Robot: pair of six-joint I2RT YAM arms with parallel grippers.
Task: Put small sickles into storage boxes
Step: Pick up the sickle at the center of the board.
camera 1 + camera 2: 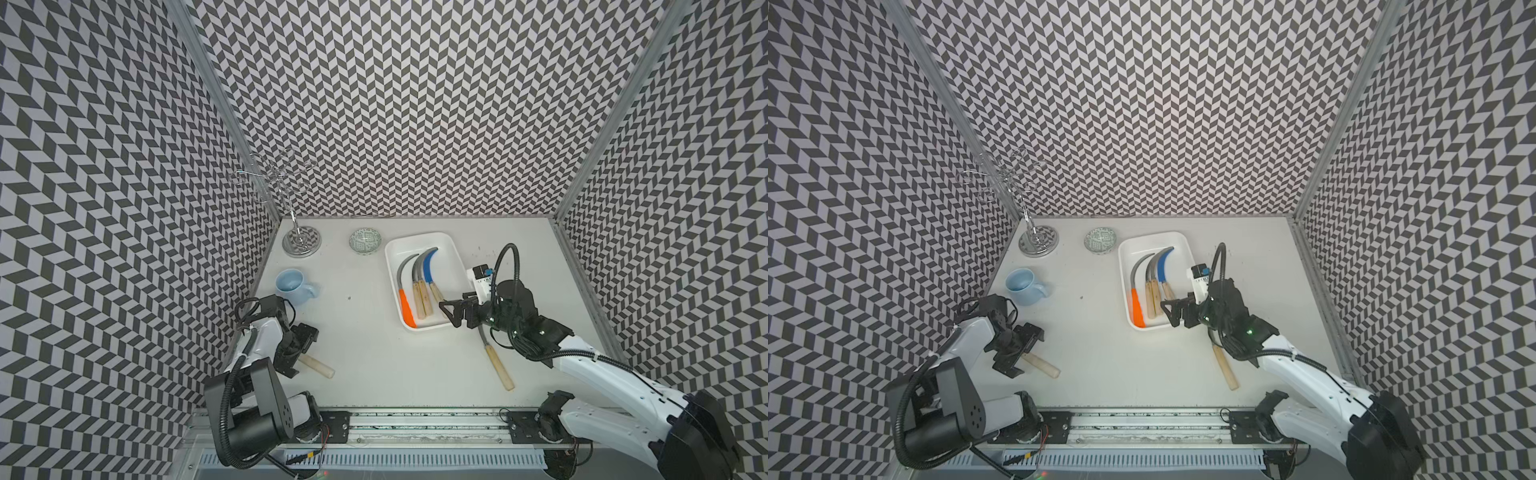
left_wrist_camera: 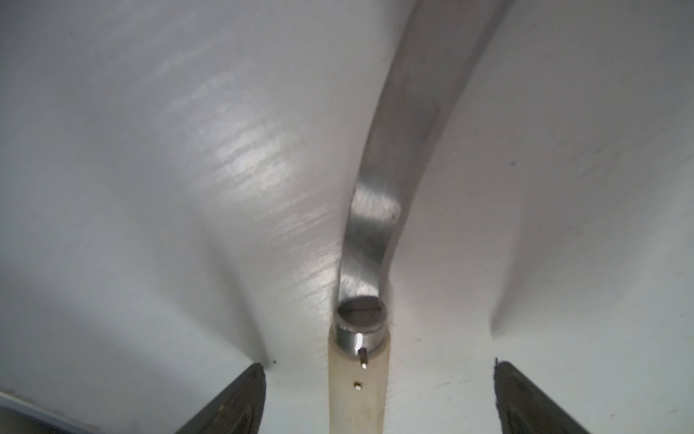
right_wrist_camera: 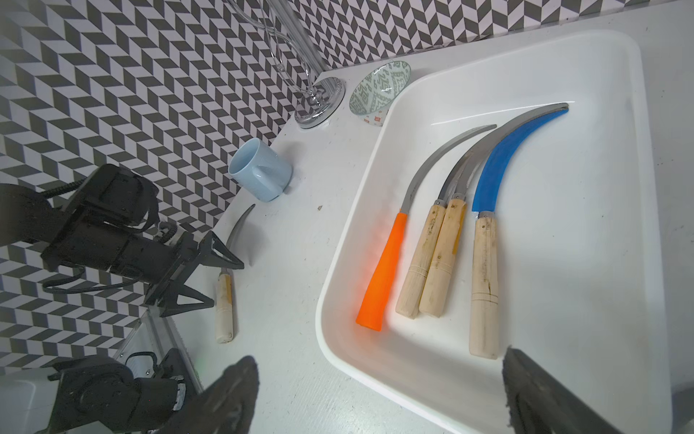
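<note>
Left wrist: grey-bladed, pale-handled sickle (image 2: 373,225)

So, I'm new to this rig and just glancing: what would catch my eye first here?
The white shallow plastic tray mid-table, holding four sickles, one with a bright orange handle, one with a blue blade. Black-and-white chevron walls surround the table. The open left gripper straddles a pale wooden-handled sickle lying outside the tray.
</note>
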